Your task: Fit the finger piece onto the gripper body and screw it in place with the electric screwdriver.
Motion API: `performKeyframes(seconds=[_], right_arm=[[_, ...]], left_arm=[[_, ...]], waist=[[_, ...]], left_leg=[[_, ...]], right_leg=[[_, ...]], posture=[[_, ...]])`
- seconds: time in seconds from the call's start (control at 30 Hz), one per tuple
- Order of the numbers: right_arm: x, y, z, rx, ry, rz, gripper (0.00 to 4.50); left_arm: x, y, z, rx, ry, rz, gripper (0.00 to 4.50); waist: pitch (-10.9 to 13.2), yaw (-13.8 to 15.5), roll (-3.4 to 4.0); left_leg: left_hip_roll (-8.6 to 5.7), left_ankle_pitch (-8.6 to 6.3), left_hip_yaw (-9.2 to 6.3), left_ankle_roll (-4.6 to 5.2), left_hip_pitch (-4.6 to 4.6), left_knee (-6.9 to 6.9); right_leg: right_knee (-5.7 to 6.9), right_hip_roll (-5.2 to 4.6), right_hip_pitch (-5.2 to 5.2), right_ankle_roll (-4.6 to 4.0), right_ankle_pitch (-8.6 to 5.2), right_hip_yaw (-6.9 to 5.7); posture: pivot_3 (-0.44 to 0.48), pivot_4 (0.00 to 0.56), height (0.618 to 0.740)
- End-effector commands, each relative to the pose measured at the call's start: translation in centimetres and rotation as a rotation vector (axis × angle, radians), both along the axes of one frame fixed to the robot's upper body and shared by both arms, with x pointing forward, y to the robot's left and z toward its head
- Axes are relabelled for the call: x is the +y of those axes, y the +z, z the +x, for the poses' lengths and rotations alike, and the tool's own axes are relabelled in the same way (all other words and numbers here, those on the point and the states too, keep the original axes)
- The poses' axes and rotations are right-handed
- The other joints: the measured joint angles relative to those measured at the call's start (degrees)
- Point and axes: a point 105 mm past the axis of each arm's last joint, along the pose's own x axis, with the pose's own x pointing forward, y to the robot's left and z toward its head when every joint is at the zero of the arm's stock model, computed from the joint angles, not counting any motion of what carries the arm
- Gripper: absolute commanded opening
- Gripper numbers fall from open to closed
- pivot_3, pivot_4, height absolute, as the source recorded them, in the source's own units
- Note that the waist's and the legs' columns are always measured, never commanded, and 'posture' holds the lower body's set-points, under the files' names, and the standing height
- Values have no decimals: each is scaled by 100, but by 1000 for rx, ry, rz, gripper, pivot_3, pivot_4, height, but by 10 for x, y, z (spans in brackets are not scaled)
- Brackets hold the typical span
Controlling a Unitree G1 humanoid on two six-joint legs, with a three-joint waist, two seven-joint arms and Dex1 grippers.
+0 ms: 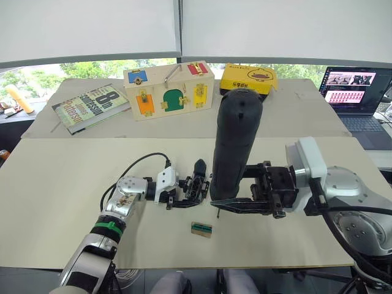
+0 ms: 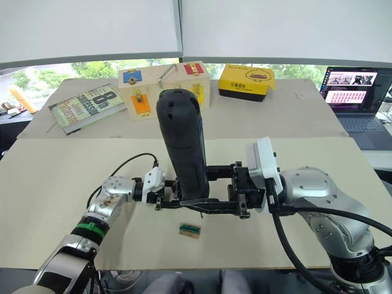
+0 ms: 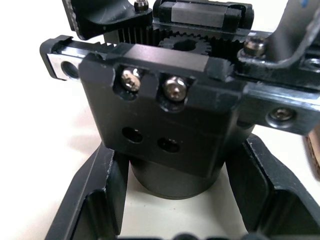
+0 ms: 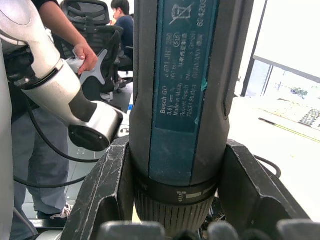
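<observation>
Bracing the body for the screwdriver

Lying nearest on the table [image 1: 55, 208] was a small green-and-tan block [image 1: 201, 229], apart from both arms. Beyond it, the left gripper [image 1: 184, 199] pinched the gripper body [image 1: 195, 185] from both sides, likely to steady it. Its finger piece [image 1: 199, 166] stuck upward. Just beside it, the right gripper [image 1: 236, 205] clamped the electric screwdriver [image 1: 234, 144] upright, bit [image 1: 217, 214] down, apparently so the tip could reach the screws [image 3: 173, 88].

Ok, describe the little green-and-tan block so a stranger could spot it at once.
On the near cream table, look just in front of the upright electric screwdriver. The small rectangular block lies there alone, flat on the tabletop, green on top with tan sides, unlike the black parts around it.
</observation>
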Motion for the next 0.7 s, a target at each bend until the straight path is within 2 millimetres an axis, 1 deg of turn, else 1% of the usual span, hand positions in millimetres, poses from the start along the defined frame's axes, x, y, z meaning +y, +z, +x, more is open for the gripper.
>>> performKeyframes(seconds=[0.03, 0.1, 0.17, 0.2, 0.33, 0.43, 0.6, 0.7], right_arm=[[-1, 12, -9, -54, 15, 27, 1912], [-1, 12, -9, -54, 13, 27, 1912], [-1, 12, -10, -54, 13, 27, 1912], [-1, 12, -10, -54, 13, 29, 1912], [1, 12, -11, -54, 15, 32, 1912], [1, 11, -11, -55, 14, 34, 1912], [1, 11, -12, -55, 10, 37, 1912], [1, 11, -10, -57, -1, 46, 1912]], left_arm=[[-2, -8, -3, 22, -15, 23, 2293], [-1, -7, -1, 22, 5, 10, 3337], [1, -7, -3, 23, 17, 2, 4211], [2, -7, -2, 17, 34, -8, 4479], [14, 0, -5, 13, 93, -68, 4479], [25, 6, -14, 7, 141, -112, 4479], [27, 9, -31, 0, 190, -119, 4479], [26, 11, -32, 4, 248, -123, 4479]], waist=[[0, 5, 0], [0, 8, 0], [0, 7, 0], [0, 2, 0], [0, -20, 0], [0, -57, 0], [0, -21, 0], [3, 21, -3]], left_leg=[[0, 0, 0, 0, 0, 0], [0, 0, -1, 0, 0, 0], [0, 0, -1, 0, -1, 1], [0, 0, 0, 0, -1, 1], [1, 0, 0, 0, -1, 0], [4, 0, 1, 0, -1, -4], [5, 0, 1, 0, 0, -1], [3, 0, 0, 0, -1, 0]], right_leg=[[0, 0, 0, 0, 0, 0], [1, -1, 0, 0, 0, 0], [1, -1, 0, 1, 0, 1], [1, -1, 0, 1, 0, 1], [2, 0, -1, 1, 0, 2], [3, 4, -6, 0, 0, 5], [4, 6, -5, 0, 0, 7], [2, 3, -2, 0, 0, 6]], posture=[[0, 150, 740], [0, 150, 740], [0, 150, 740], [0, 150, 740], [0, 150, 740], [0, 150, 740], [0, 150, 740], [0, 150, 740]])
